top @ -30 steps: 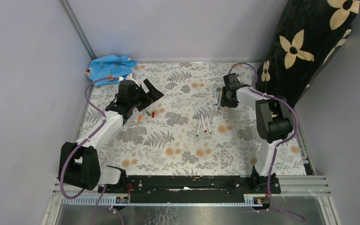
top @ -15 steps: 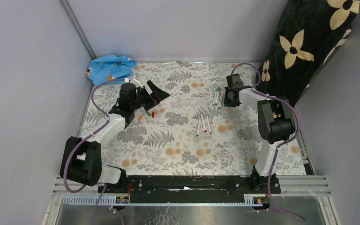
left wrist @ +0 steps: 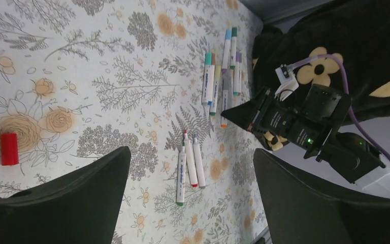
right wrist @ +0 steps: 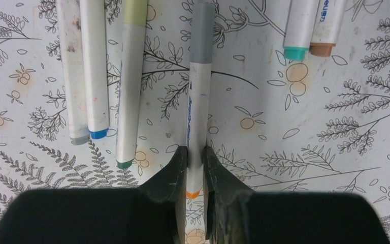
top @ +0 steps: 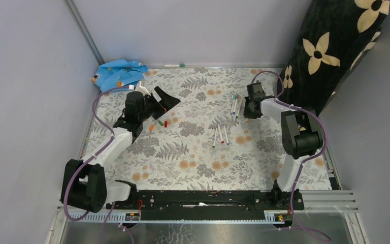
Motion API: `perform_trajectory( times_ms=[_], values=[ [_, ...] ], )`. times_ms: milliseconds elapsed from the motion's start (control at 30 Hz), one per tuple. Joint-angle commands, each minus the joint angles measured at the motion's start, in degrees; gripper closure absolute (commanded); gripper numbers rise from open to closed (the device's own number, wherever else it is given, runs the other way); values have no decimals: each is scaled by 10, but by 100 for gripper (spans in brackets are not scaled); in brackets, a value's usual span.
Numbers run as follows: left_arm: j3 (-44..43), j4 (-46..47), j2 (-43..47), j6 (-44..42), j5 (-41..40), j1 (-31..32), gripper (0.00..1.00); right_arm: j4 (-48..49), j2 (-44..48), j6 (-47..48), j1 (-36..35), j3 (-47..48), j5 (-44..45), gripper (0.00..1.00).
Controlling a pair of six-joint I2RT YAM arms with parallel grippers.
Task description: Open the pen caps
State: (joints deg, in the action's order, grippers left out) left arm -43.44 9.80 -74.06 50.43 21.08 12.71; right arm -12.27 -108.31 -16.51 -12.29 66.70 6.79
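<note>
My right gripper (right wrist: 195, 152) is shut on a white pen (right wrist: 198, 112) with a grey cap and an orange end, low over the mat beside several capped pens (top: 235, 104). Other capped pens (right wrist: 95, 71) lie to its left and right. Three pens (top: 220, 135) lie side by side mid-mat, seen also from the left wrist as the three pens (left wrist: 188, 165). My left gripper (top: 165, 99) hangs open and holds nothing above loose pen caps: red (top: 165, 123), green (top: 159, 122), orange (top: 152, 128). The left wrist view shows the left gripper (left wrist: 190, 152) spread wide, with the red cap (left wrist: 9, 149) at far left.
A blue cloth (top: 118, 72) is bunched in the back left corner. A black floral cushion (top: 335, 46) leans at the back right, close behind the right arm. One pen (top: 173, 65) lies along the back wall. Grey walls close in the mat on three sides.
My right gripper closed on the grey-capped pen. The left arm drew back slightly, still open. A pen appeared along the back wall and slid left.
</note>
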Motion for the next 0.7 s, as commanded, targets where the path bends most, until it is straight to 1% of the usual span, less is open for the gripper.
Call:
perform_trajectory(
  times_ms=[0,100,300,667],
  values=[
    [-1,-21,29,-17,-58,-2,3,-39,27,2,3,-12,-7,100],
    [-13,-43,26,-25,-72,-2,3,-42,30,3,3,-7,-9,100],
    [-15,-53,28,-32,-86,-3,4,-43,47,6,3,-1,-14,100],
    [-19,-56,11,-42,-75,8,7,-63,111,31,-25,3,-27,100]
  ],
)
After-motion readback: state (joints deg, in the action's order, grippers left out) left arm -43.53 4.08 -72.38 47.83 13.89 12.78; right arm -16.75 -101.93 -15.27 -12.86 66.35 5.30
